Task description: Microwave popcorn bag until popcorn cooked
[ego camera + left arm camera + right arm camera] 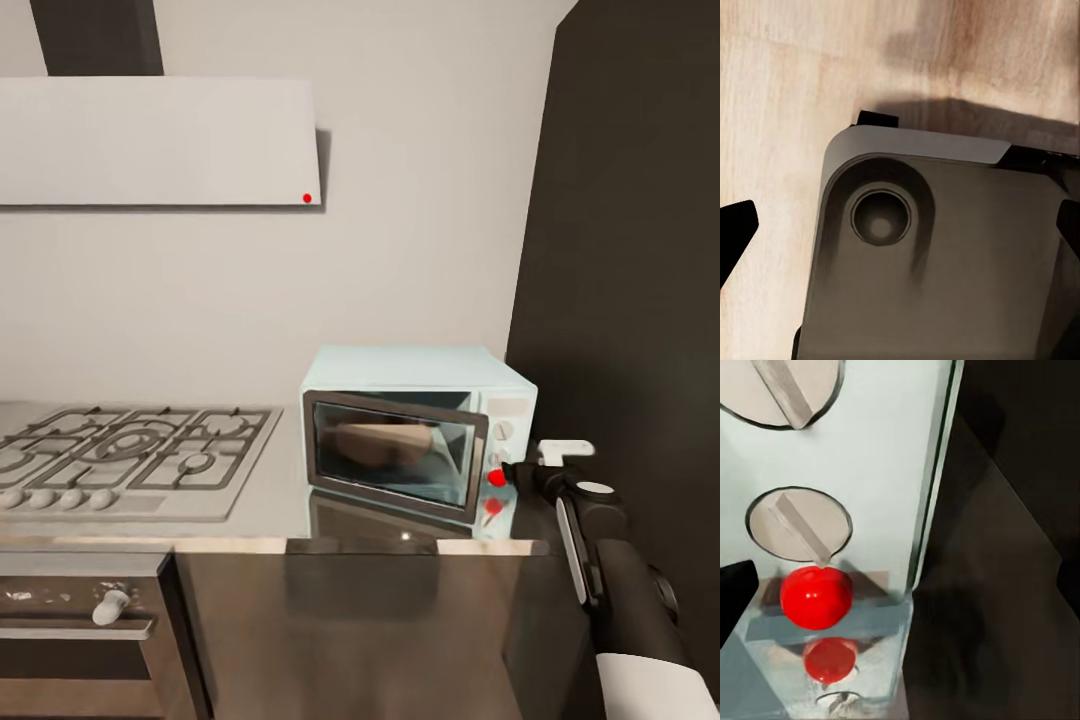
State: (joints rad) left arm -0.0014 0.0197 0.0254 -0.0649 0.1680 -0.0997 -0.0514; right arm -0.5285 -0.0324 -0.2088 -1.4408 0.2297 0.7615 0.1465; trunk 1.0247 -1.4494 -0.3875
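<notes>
Dimly, popcorn bag (385,447) blurs behind microwave (420,440) glass.

No words or numbers to read here

Nothing in these pictures is showing letters, numbers or a brand name. The microwave (418,435) is showing only plain round knobs (799,524) and a red light (816,597) on its panel, with no marks around them that can be read. The white hood (160,140) is showing only a small red dot (307,198). The hob (130,455) knobs are looking plain too.
</notes>
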